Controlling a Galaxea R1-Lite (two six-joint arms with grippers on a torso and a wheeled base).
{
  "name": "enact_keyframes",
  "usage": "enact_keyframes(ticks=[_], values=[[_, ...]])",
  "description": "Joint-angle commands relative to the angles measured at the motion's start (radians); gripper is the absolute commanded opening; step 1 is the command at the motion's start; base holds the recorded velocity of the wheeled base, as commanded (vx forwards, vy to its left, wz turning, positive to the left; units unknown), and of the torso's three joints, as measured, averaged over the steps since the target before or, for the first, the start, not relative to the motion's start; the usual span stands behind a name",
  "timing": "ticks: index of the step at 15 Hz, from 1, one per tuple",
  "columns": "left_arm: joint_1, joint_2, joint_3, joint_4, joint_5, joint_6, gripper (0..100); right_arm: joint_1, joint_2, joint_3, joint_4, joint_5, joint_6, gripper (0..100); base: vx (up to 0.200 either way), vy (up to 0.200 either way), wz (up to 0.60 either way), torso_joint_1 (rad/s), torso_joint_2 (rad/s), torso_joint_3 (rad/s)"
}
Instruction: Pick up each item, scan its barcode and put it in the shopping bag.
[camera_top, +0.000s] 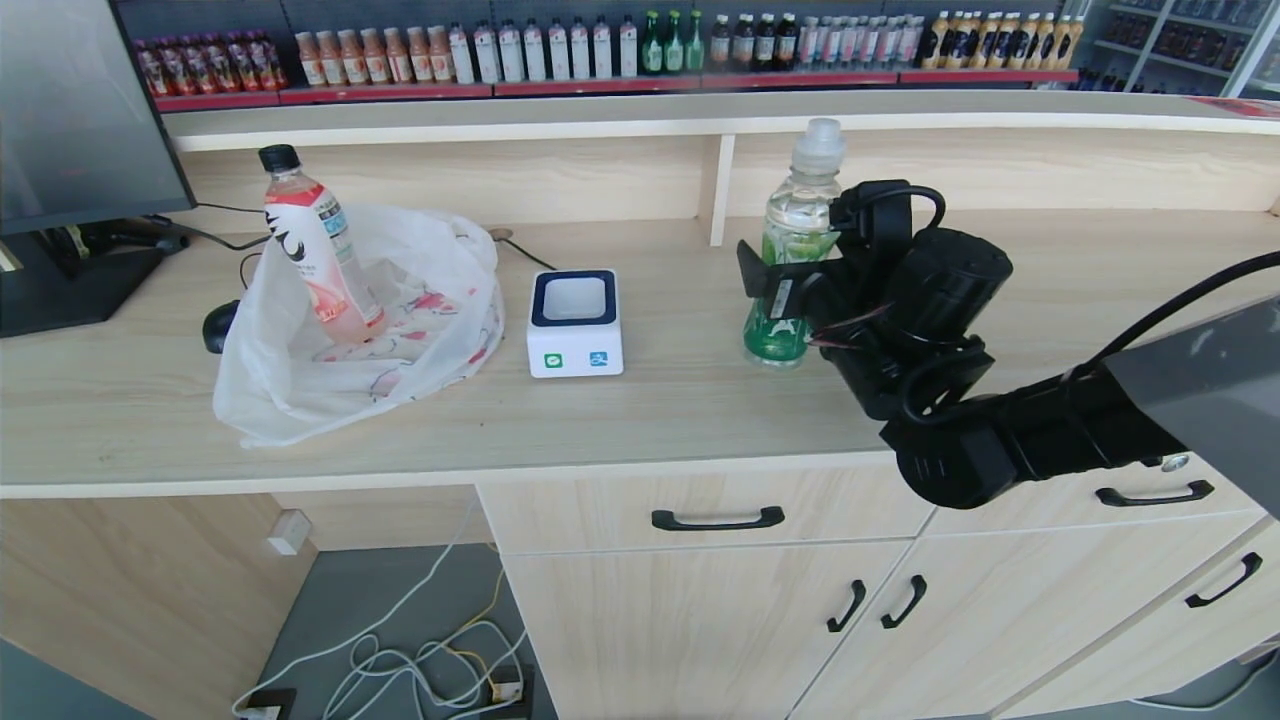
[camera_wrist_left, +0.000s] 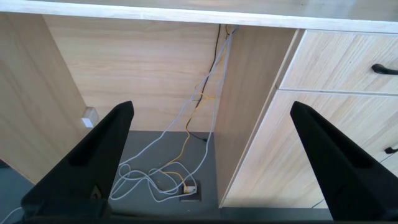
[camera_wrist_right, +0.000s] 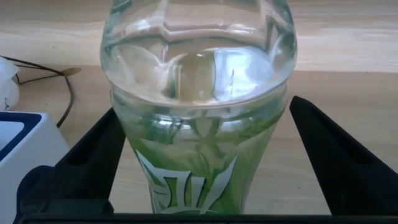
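A clear bottle with a green label and white cap (camera_top: 797, 215) stands upright on the wooden counter (camera_top: 650, 400), right of the middle. My right gripper (camera_top: 790, 290) is open around its middle, one finger on each side (camera_wrist_right: 93, 168). The bottle (camera_wrist_right: 199, 74) sits between the fingers of the right gripper (camera_wrist_right: 208, 186). A white shopping bag (camera_top: 420, 330) lies open on the counter's left part, and a pink drink bottle (camera_top: 320, 250) leans inside it. Between bag and green bottle sits the white scanner box (camera_top: 575, 322). My left gripper (camera_wrist_left: 211, 162) hangs open in front of the counter, holding nothing.
A monitor (camera_top: 80, 110) stands at the far left with a black mouse (camera_top: 218, 325) beside the bag. An upright divider (camera_top: 722, 190) rises at the back, right of the scanner. Drawers with black handles (camera_top: 717, 519) sit under the counter, and loose cables (camera_wrist_left: 168, 177) lie on the floor.
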Motion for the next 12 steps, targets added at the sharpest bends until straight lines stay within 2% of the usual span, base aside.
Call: enact_keyframes(ticks=[1,12], values=[[0.001,0.0,0.0,0.0,0.001,0.0,100,0.0,0.012,-0.008,-0.002,0.0,0.0,100,0.0,0.0,0.0,0.0,0.0,0.0],[0.001,0.0,0.0,0.0,0.0,0.0,100,-0.005,0.045,-0.061,0.0,0.003,-0.008,100,0.0,0.0,0.0,0.0,0.0,0.0]])
